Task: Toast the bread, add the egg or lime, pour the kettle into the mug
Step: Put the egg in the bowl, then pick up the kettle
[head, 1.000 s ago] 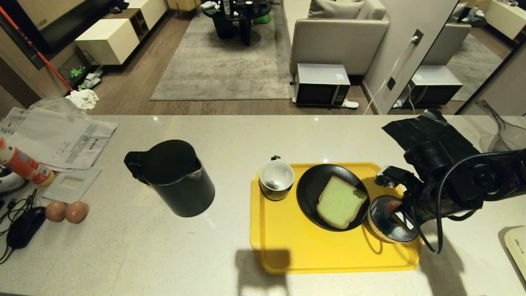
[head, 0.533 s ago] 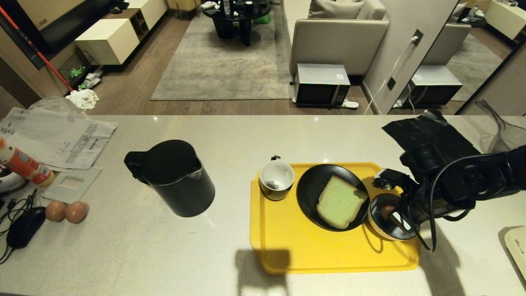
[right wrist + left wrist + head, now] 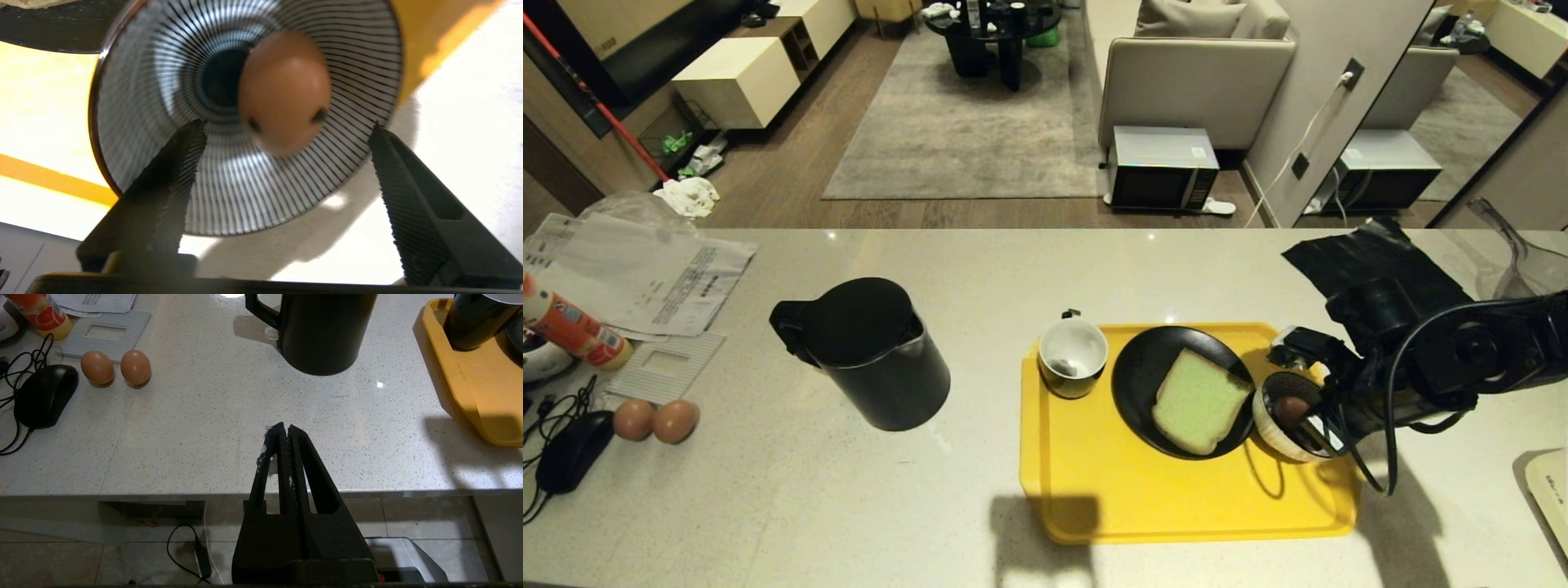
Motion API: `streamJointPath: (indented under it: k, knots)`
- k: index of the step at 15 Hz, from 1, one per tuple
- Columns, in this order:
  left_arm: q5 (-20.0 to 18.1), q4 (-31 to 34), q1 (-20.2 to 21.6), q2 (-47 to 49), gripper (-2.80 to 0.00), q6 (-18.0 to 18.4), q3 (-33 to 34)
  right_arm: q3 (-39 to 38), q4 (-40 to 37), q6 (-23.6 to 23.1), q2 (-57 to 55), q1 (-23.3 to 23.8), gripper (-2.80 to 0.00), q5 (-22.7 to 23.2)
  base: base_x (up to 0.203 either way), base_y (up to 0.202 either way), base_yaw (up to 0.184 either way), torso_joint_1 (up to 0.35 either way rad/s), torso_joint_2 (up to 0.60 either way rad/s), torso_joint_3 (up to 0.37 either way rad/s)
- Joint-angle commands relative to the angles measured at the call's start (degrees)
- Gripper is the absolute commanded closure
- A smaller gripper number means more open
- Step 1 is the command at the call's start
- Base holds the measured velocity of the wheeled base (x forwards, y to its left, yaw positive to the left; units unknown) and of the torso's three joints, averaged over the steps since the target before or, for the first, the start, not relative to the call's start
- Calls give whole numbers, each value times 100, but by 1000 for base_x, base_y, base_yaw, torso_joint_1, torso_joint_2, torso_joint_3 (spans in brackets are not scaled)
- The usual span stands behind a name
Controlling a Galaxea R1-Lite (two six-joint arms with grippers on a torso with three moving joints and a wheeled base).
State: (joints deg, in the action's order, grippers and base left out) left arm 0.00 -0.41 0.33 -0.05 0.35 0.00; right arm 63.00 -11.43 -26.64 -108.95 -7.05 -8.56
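The egg [image 3: 284, 92] has been let go by the right gripper [image 3: 286, 134], whose fingers are now spread wide; it lies in the striped bowl [image 3: 1270, 420] on the tray [image 3: 1176, 498]. The left gripper [image 3: 284, 430] is pressed closed.

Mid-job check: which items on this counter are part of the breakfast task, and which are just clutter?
Job:
- square pale green bread slice on black plate
- spotted pinkish-brown egg in striped bowl
- matte black kettle
- black mug
- yellow tray

Clutter:
- two plain brown eggs
- black mouse
- papers
- orange bottle
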Motion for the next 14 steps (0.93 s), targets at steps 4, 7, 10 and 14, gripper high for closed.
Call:
streamJointPath:
  k: [4,7,10,14]
  knots:
    - [0,-2,2,-4,0,0,0,-52,-8,-16,332,72,-280,12,0,0,0,0,0,0]
    - [0,-2,2,-4,0,6,0,-120,-8,-16,500,72,-280,21,0,0,0,0,0,0]
    - [0,-2,2,-4,0,9,0,-164,-8,-17,680,72,-280,22,0,0,0,0,0,0]
    - [0,-2,2,-4,0,0,0,-141,-8,-19,1004,104,-280,13,0,0,0,0,0,0]
